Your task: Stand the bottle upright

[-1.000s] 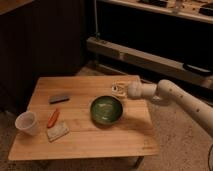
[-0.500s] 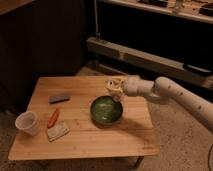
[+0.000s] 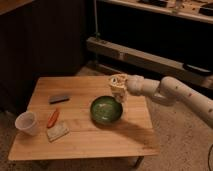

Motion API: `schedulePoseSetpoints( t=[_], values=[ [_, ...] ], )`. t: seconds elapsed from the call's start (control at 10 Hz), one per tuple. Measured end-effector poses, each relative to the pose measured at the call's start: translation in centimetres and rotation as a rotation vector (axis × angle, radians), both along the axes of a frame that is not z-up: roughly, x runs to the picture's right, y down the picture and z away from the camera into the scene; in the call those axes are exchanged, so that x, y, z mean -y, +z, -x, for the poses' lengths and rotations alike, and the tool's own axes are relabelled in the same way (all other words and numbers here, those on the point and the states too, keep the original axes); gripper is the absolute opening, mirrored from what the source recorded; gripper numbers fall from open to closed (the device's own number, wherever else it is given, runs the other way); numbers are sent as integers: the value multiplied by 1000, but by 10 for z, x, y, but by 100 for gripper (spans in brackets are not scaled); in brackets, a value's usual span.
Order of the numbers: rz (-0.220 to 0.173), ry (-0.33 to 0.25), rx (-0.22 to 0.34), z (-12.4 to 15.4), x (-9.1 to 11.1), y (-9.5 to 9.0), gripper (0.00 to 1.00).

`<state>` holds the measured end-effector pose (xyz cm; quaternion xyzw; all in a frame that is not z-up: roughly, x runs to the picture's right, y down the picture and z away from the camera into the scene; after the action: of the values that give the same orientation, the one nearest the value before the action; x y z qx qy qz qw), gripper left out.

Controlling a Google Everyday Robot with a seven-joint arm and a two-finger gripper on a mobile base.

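Note:
My gripper (image 3: 118,82) is at the end of the white arm that reaches in from the right. It hangs above the back right part of the wooden table (image 3: 100,140), just over the far right rim of the green bowl (image 3: 106,110). It is shut on the small pale bottle (image 3: 120,93) with yellowish marks. The bottle is held off the table and its lower end points down toward the bowl's rim. Part of the bottle is hidden by the fingers.
A white translucent cup (image 3: 26,122) stands at the table's left front. An orange stick-like item (image 3: 53,118), a pale flat packet (image 3: 57,131) and a dark flat block (image 3: 59,98) lie left of the bowl. Dark shelving stands behind.
My gripper has risen with the bottle above the bowl's far right rim. The things on the table have not moved.

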<state>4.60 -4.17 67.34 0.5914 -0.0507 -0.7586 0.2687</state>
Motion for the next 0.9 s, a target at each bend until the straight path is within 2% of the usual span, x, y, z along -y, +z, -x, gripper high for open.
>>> schedulePoseSetpoints(
  t=[0.2,0.4,0.6,0.9],
  values=[
    [24,43,16,-17,-4,-20,0],
    [49,83,33,-25,-10,-32,0],
    [110,152,83,-32,-29,-47,0],
    [132,191,61,-52,-54,-65,0]
  ],
)
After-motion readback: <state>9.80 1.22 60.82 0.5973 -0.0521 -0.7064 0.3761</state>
